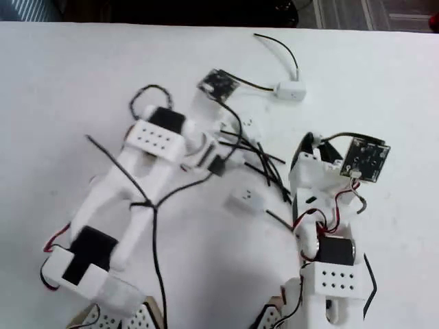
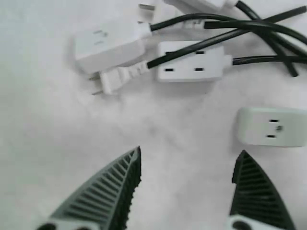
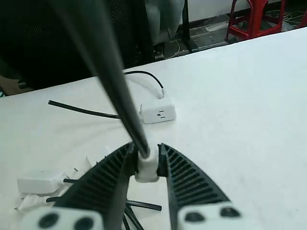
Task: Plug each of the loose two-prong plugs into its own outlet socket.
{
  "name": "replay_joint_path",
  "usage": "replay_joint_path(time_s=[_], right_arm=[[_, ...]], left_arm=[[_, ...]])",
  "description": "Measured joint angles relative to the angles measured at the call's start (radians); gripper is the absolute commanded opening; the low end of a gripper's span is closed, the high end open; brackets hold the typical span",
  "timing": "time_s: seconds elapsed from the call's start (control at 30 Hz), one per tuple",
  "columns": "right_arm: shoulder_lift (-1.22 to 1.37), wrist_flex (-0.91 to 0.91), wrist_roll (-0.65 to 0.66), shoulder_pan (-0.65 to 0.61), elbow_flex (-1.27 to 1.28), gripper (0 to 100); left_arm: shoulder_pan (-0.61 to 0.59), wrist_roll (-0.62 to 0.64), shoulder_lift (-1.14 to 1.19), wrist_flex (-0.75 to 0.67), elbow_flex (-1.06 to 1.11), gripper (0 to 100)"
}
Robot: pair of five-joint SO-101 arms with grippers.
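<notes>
Now right gripper (image 3: pixel 146 146) pinches a white plug (image 3: pixel 146 168), near the lone socket (image 3: pixel 157 113); left gripper (image 2: pixel 190 152) spread wide near a loose plug (image 2: pixel 112 81), well apart from that socket.

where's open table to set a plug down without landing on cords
Bare table lies left of the left arm, and right of the far outlet past the right arm. A smaller patch sits between the arm bases. Crowded: the black cord tangle between the arms, with outlets mixed in.
</notes>
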Motion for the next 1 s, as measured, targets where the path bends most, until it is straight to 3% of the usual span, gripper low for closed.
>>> replay_joint_path(time_s=[0.2,0.47,0.7,1.0], right_arm=[[0.0,-0.003,0.0,0.02,0.0,1.7],[0.0,-0.003,0.0,0.017,0.0,1.7],[0.0,-0.005,0.0,0.017,0.0,1.7],[0.0,-0.005,0.0,0.017,0.0,1.7]], left_arm=[[0.18,0.365,0.011,0.041,-0.009,31],[0.269,0.724,0.038,0.041,-0.009,31],[0.285,0.776,0.253,0.041,-0.025,31],[0.292,0.832,0.419,0.08,-0.229,31]])
